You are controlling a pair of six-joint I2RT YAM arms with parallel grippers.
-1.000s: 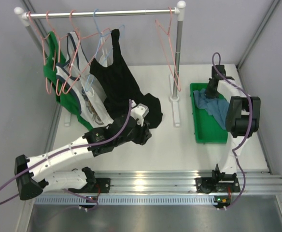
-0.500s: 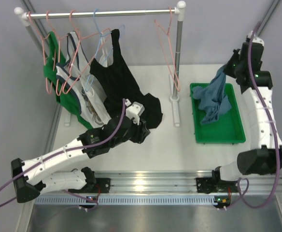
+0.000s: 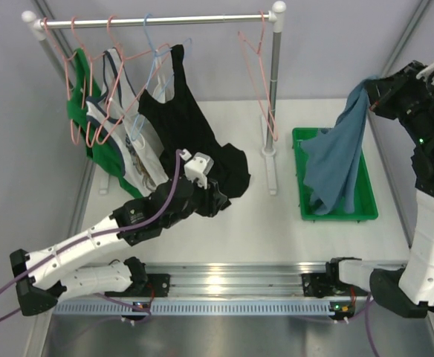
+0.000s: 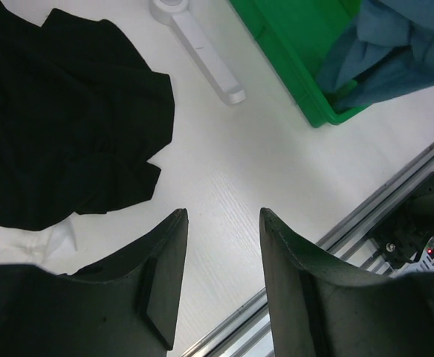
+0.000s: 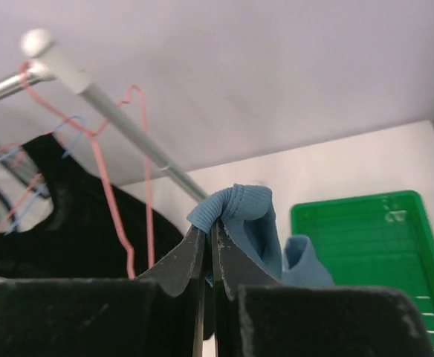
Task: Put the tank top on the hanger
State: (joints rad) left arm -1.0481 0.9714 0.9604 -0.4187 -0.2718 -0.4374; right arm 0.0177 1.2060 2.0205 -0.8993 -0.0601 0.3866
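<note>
Right gripper risen higher, jaws clamped on tank top, which hangs over green tray by right edge. Left gripper jaws apart, beside black top.

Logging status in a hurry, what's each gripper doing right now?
Left gripper: open, holding nothing.
Right gripper: closed on the tank top.
</note>
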